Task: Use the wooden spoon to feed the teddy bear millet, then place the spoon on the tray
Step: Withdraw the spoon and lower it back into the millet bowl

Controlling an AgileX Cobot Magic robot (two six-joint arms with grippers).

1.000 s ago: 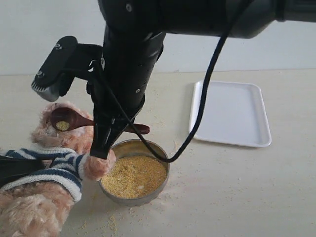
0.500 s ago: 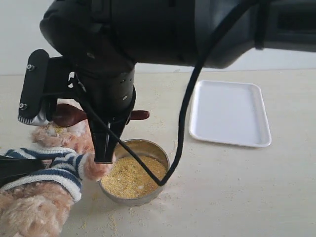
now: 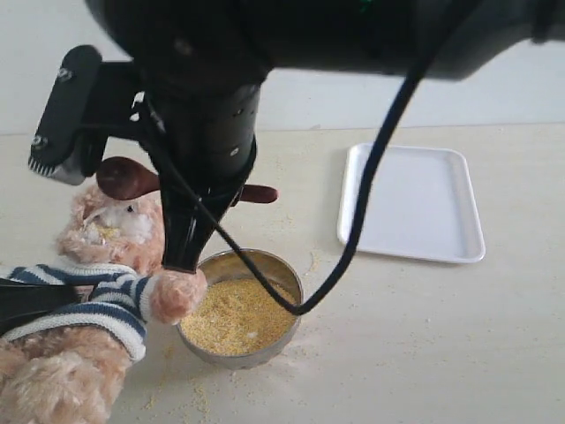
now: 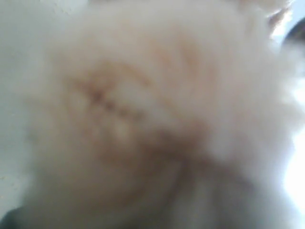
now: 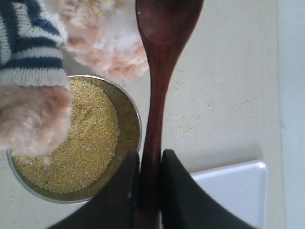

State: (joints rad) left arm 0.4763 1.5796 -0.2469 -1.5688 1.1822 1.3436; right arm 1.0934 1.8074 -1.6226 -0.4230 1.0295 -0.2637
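The teddy bear (image 3: pixel 115 231) lies at the left, face up, one paw (image 3: pixel 177 295) over the rim of the metal bowl (image 3: pixel 275 269) of millet (image 3: pixel 238 316). A few grains lie on its white muzzle. My right gripper (image 5: pixel 148 155) is shut on the thin handle of the wooden spoon (image 5: pixel 157 86). The spoon's bowl (image 3: pixel 125 177) hangs just above the bear's head and looks empty. My left gripper (image 3: pixel 35 302) pokes in from the left edge, pressed into the striped shirt. Blurred fur (image 4: pixel 143 119) fills the left wrist view and hides its jaws. The white tray (image 3: pixel 410 203) is bare.
The right arm and its cable (image 3: pixel 371 168) cross the upper scene and hide the table behind the bowl. Loose millet (image 3: pixel 199 397) is scattered on the pale table in front of the bowl and around it. The tray's corner (image 5: pixel 233 186) lies well away from the right fingers.
The spoon held millet by the bear's face one second ago. Since then it has rolled over and risen a little, and grains now lie on the muzzle. The left gripper has not moved.
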